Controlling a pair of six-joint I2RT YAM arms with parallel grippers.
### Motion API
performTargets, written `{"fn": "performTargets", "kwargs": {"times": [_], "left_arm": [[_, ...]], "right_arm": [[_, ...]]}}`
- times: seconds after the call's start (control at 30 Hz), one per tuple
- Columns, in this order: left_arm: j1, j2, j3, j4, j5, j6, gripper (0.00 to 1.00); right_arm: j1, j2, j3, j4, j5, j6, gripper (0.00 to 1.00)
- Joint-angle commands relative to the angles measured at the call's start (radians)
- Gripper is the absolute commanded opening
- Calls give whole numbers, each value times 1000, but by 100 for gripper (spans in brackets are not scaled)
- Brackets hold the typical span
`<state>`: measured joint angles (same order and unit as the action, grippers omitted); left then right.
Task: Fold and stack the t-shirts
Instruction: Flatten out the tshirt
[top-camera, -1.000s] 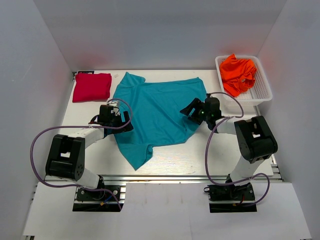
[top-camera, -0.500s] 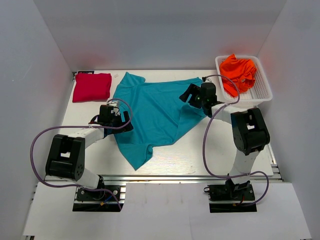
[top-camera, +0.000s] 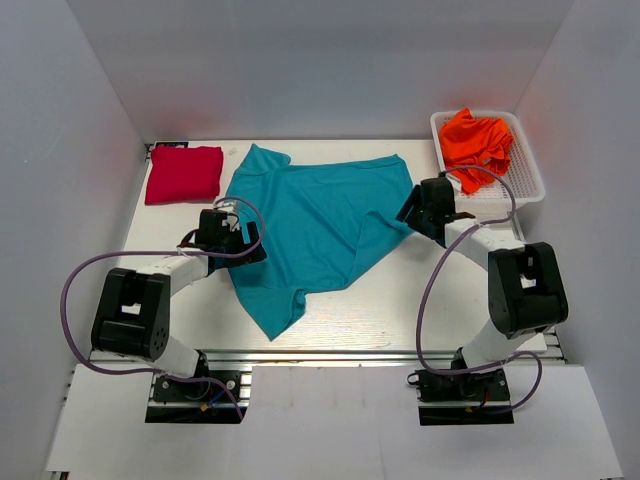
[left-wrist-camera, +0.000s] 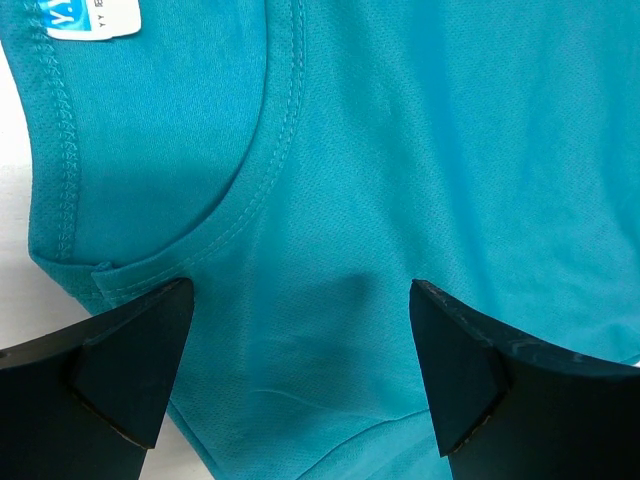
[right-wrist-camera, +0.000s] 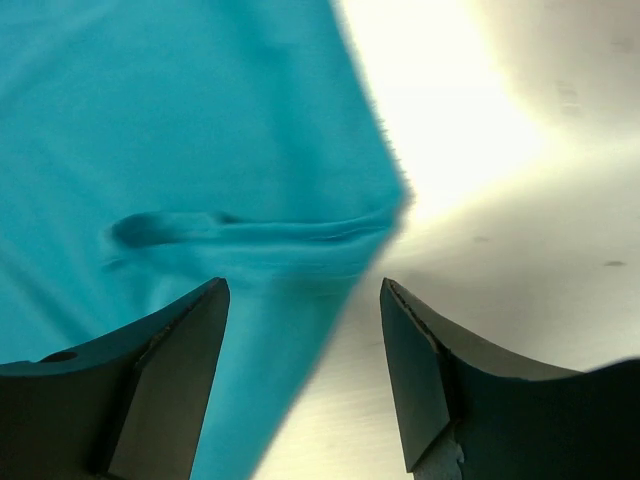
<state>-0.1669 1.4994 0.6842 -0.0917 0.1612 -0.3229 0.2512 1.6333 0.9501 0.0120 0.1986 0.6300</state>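
A teal t-shirt (top-camera: 315, 225) lies spread and rumpled on the table's middle. My left gripper (top-camera: 245, 243) hovers over its left side, by the collar. In the left wrist view the left gripper (left-wrist-camera: 300, 350) is wide open, with the collar seam (left-wrist-camera: 262, 175) and plain teal cloth (left-wrist-camera: 450, 150) beneath it. My right gripper (top-camera: 412, 205) is at the shirt's right corner. It is open (right-wrist-camera: 303, 345), and the teal hem edge (right-wrist-camera: 300, 235) runs between its fingers, unclamped. A folded red t-shirt (top-camera: 184, 174) lies at the back left. An orange t-shirt (top-camera: 477, 140) is in the basket.
A white plastic basket (top-camera: 525, 180) stands at the back right, just beyond my right arm. Bare white table (right-wrist-camera: 500, 200) shows to the right of the teal shirt's edge. Grey walls enclose the table on three sides.
My right gripper has moved from over the shirt's right part out to its right corner, and its jaws have narrowed a little. The left arm has stayed still.
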Motion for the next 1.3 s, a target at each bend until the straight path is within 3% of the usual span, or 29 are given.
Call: {"fn": "performTargets", "kwargs": {"times": [0.0, 0.27, 0.33, 0.37, 0.4, 0.47, 0.73, 0.93, 1.0, 1.07, 1.13, 1.17, 1.23, 1.27], "left_arm": [[3, 67, -21, -95, -23, -1, 100], [3, 87, -12, -95, -14, -1, 100], [3, 76, -12, -95, -14, -10, 100], [3, 76, -12, -95, -14, -10, 100], [3, 64, -12, -95, -14, -10, 100], [3, 55, -12, -95, -23, -10, 100], [3, 44, -32, -86, -14, -19, 100], [3, 53, -23, -86, -14, -19, 100], [3, 53, -23, -97, -14, -19, 100], [3, 53, -23, -97, -14, -19, 100], [3, 53, -14, -106, -14, -19, 100], [3, 53, -14, -106, -14, -19, 100], [3, 53, -14, -106, -14, -19, 100], [3, 53, -14, -106, -14, -19, 100]], "right_arm": [[-55, 19, 2, -47, 39, 47, 68], [-104, 203, 172, -60, -68, 59, 64], [-110, 232, 193, -61, -90, 53, 52], [-110, 249, 202, -58, -103, 50, 41], [-107, 249, 207, -60, -105, 40, 22], [-104, 261, 229, -72, -93, 30, 0], [23, 266, 372, -64, -88, -239, 0], [190, 442, 589, -161, -98, -419, 0], [223, 479, 616, -179, -77, -456, 8], [267, 488, 641, -182, -44, -500, 40], [278, 484, 648, -181, -57, -507, 58], [278, 478, 644, -172, -59, -507, 77], [278, 424, 621, -134, -77, -500, 90], [273, 390, 584, -121, -91, -494, 90]]}}
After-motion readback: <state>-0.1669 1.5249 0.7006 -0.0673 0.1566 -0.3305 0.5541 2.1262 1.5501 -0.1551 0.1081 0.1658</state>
